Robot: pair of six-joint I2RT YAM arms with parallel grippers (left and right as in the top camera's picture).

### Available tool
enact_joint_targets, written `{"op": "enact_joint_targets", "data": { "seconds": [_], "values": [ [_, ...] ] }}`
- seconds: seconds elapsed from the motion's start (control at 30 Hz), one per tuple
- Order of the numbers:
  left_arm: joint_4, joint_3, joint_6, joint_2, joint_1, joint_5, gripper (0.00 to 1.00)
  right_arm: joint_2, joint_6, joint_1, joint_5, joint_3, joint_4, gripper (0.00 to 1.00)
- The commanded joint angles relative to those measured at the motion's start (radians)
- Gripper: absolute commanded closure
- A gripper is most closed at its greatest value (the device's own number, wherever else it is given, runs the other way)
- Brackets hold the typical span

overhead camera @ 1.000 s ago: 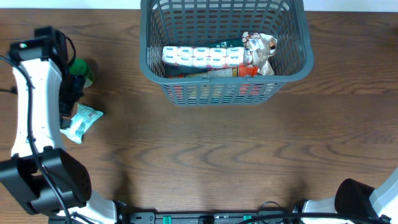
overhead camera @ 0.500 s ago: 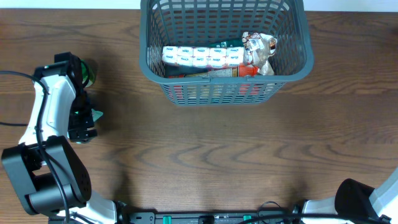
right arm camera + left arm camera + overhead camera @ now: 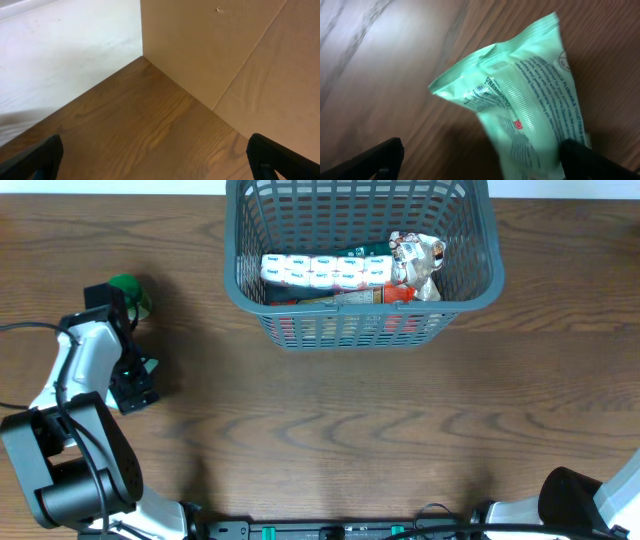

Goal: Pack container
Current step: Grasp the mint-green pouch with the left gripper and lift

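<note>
A slotted grey plastic basket sits far back on the wooden table, the left gripper points down with its 2 fingers wide around a crinkly mint-green pouch, and the right gripper is wide and empty.

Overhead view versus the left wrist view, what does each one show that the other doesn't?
Only overhead: the dark grey basket holding groceries, and a green object by the left arm. Only left wrist: the print on the mint-green pouch, lying between the fingers of the open left gripper. Both: the wooden table.
</note>
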Motion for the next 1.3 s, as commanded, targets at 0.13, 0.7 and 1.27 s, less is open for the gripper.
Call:
{"op": "enact_joint_targets", "data": {
  "seconds": [0.13, 0.7, 1.27],
  "values": [
    [0.021, -0.022, 0.071, 0.030, 0.028, -0.045, 0.01, -0.001, 0.018, -0.002, 0.006, -0.001, 0.000, 0.01],
    [0.134, -0.022, 0.071, 0.130, 0.032, -0.045, 0.01, -0.001, 0.018, -0.002, 0.006, -0.001, 0.000, 0.01],
    [0.380, -0.021, 0.433, 0.133, 0.034, 0.107, 0.94, -0.001, 0.018, -0.002, 0.006, -0.001, 0.000, 0.01]
  ]
}}
